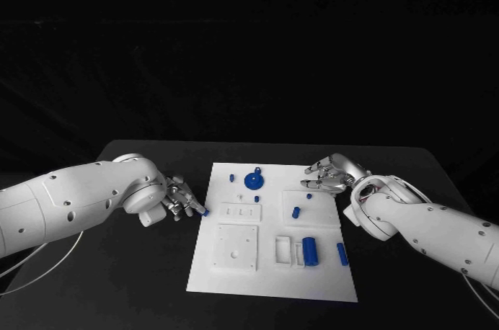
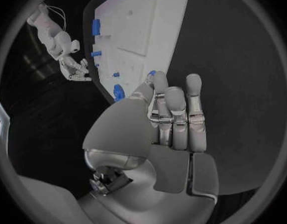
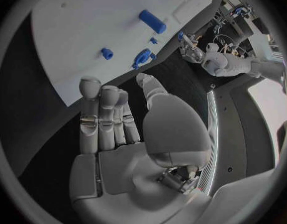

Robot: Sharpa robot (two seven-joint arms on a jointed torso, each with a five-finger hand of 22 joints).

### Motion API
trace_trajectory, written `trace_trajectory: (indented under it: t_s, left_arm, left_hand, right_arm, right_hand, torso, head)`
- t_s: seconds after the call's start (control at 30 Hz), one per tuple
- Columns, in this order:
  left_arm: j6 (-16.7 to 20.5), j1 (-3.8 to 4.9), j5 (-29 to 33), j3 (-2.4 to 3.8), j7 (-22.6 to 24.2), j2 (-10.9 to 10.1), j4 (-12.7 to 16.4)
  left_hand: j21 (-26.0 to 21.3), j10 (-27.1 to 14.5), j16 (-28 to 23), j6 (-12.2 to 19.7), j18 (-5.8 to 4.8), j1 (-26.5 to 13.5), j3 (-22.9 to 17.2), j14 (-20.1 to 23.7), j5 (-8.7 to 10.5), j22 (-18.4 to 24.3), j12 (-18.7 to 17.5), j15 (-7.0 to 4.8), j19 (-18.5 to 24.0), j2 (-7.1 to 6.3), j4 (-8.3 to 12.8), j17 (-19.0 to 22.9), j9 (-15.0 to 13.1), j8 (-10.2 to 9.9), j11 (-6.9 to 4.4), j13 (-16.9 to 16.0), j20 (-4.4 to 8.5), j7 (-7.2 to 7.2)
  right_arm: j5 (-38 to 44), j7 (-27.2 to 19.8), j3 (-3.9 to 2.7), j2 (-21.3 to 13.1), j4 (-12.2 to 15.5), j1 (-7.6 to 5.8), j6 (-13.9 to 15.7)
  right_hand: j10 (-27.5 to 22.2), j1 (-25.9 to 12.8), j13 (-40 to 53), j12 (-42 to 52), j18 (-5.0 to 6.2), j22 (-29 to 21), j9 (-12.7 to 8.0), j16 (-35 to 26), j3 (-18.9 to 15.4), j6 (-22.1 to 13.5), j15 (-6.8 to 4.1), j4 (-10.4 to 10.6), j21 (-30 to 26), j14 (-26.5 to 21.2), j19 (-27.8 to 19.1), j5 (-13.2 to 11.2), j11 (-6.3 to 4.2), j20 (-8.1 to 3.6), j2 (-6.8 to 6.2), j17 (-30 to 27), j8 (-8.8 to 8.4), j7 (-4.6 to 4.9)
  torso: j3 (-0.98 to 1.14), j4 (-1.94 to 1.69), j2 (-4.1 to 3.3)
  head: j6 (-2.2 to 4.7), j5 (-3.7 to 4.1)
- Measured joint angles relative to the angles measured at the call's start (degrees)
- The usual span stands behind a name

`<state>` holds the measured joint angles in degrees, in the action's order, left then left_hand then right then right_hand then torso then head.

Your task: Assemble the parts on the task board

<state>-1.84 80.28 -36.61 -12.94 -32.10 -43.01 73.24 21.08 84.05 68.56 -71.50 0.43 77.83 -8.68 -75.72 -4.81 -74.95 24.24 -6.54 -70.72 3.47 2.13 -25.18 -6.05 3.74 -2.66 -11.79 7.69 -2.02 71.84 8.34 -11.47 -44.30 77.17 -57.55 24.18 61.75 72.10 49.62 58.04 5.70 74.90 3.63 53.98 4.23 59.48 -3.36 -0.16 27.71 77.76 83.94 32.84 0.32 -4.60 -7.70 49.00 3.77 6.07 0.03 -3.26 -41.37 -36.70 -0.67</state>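
While the left hand pinches a small blue cylindrical part at the white rectangular task board edge, the right hand hovers spread, holding nothing.

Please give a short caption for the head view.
Two hands flank the white task board carrying blue parts.

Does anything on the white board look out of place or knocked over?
Nothing stands out. The board lies flat on the table, blue parts rest on it, nothing looks spilled or broken. Left hand and right hand sit at its edges.
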Motion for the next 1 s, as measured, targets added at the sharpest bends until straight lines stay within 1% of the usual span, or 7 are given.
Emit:
trace_trajectory:
  t_s: [0.4, 0.47, 0.57, 0.73, 0.83, 0.87, 1.0]
  left_arm:
    - [2.5, 1.41, 2.3, 0.04, 1.3, -1.4, 3.3]
    - [2.9, 1.61, 2.3, 0.04, 1.5, -1.4, 3.8]
    - [3.7, 1.82, 2.4, 0.05, 1.9, -1.4, 4.5]
    - [5.1, 1.94, 2.2, 0.05, 2.3, -0.8, 5.1]
    - [6.3, 1.98, 2.0, 0.01, 2.6, -0.3, 5.5]
    - [6.7, 1.99, 1.9, -0.02, 2.7, -0.1, 5.7]
    - [8.7, 2.00, 1.3, -0.20, 3.0, 0.5, 6.7]
  left_hand:
    - [-0.3, 0.0, 0.0, 0.0, 0.00, 0.9, -0.4, 0.2, -4.04, 0.0, -0.1, -0.18, 0.0, -0.52, -0.1, 0.0, 0.1, 0.0, -0.01, -0.3, 0.00, 0.00]
    - [-0.3, -0.1, 0.0, 0.0, 0.00, 0.9, -0.7, 0.2, -4.27, 0.0, 0.1, -0.17, 0.0, -0.57, -0.1, 0.0, 0.2, 0.0, -0.08, -0.4, 0.00, 0.00]
    - [-0.3, 0.1, 0.3, 0.0, 0.00, 0.7, -1.2, 0.2, -4.88, 0.0, 0.7, -0.17, 0.0, -1.42, -0.5, -0.1, 0.2, 0.0, -0.32, -0.6, 0.00, 0.00]
    - [-0.1, 0.1, 0.4, 0.0, 0.00, 0.4, -1.2, 0.1, -5.02, 0.0, 1.3, -0.33, 0.0, -1.80, -0.5, -0.2, 0.2, 0.0, -0.32, -0.7, 0.01, 0.00]
    - [0.1, 0.1, 0.9, 0.0, 0.00, 0.2, -1.3, -0.3, -6.37, 0.0, 2.4, -0.63, -0.2, -2.56, -0.5, -0.4, 0.2, 0.0, -0.32, -0.9, 0.21, -0.01]
    - [0.5, 0.1, 1.1, 0.0, 0.00, -0.2, -1.3, -0.7, -7.57, 0.0, 2.9, -0.66, -0.4, -2.95, -0.6, -0.5, 0.2, 0.0, -0.32, -1.1, 0.43, -0.01]
    - [1.2, 0.1, 1.6, 0.0, 0.00, -1.1, -1.8, -1.5, -9.20, 0.0, 4.8, -0.65, -0.9, -3.93, -0.5, -1.0, 0.1, 0.0, -0.33, -1.3, 0.59, -0.03]
  right_arm:
    - [-0.1, -0.1, 0.00, 0.0, -0.1, 0.01, 0.0]
    - [-0.1, -0.1, 0.00, 0.0, -0.1, 0.02, 0.0]
    - [-0.1, -0.1, 0.00, 0.0, -0.1, 0.02, 0.0]
    - [-0.1, -0.1, 0.00, 0.0, 0.0, 0.02, 0.1]
    - [-0.1, -0.1, 0.00, 0.0, 0.0, 0.02, 0.1]
    - [-0.1, -0.1, 0.00, 0.0, 0.0, 0.02, 0.1]
    - [-0.2, -0.1, 0.00, 0.1, 0.0, 0.02, 0.1]
  right_hand:
    - [0.0, 0.0, 0.0, 0.0, 0.00, 0.0, 0.0, 0.0, 0.0, 0.0, 0.00, 0.0, 0.0, 0.0, 0.0, 0.0, 0.00, 0.00, 0.00, 0.0, 0.00, 0.00]
    - [0.0, 0.0, 0.0, 0.0, 0.00, 0.0, 0.0, 0.0, 0.0, 0.0, 0.00, 0.0, 0.0, 0.0, 0.0, 0.0, 0.00, 0.00, 0.00, 0.0, 0.00, 0.00]
    - [0.0, 0.0, 0.0, 0.0, 0.00, 0.0, 0.0, 0.0, 0.0, 0.0, 0.00, 0.0, 0.0, 0.0, 0.0, 0.0, 0.00, 0.00, 0.00, 0.0, 0.00, 0.00]
    - [0.0, 0.0, 0.0, 0.0, 0.00, 0.0, 0.0, 0.0, 0.0, 0.0, 0.00, 0.0, 0.0, 0.0, 0.0, 0.0, 0.00, 0.00, 0.00, 0.0, 0.00, 0.00]
    - [0.0, 0.0, 0.0, 0.0, 0.00, 0.0, 0.0, 0.0, 0.0, 0.0, 0.00, 0.0, 0.0, 0.0, 0.0, 0.0, 0.00, 0.00, 0.00, 0.0, 0.00, 0.00]
    - [0.0, 0.0, 0.0, 0.0, 0.00, 0.0, 0.0, 0.0, 0.0, 0.0, 0.00, 0.0, 0.0, 0.0, 0.0, 0.0, 0.00, 0.00, 0.00, 0.0, 0.00, 0.00]
    - [0.0, 0.0, 0.0, 0.0, 0.00, 0.0, 0.0, 0.0, 0.0, 0.0, 0.00, 0.0, 0.0, 0.0, 0.0, 0.0, 0.00, 0.00, 0.00, 0.0, 0.00, 0.00]
  torso:
    - [0.01, 0.04, -0.03]
    - [0.01, 0.04, -0.04]
    - [0.01, 0.04, -0.04]
    - [0.01, 0.03, -0.04]
    - [0.01, 0.03, -0.04]
    - [0.01, 0.03, -0.04]
    - [0.02, 0.02, -0.03]
  head:
    - [0.26, 0.01]
    - [0.29, 0.03]
    - [0.32, 0.08]
    - [0.38, 0.17]
    - [0.40, 0.18]
    - [0.40, 0.18]
    - [0.37, 0.25]
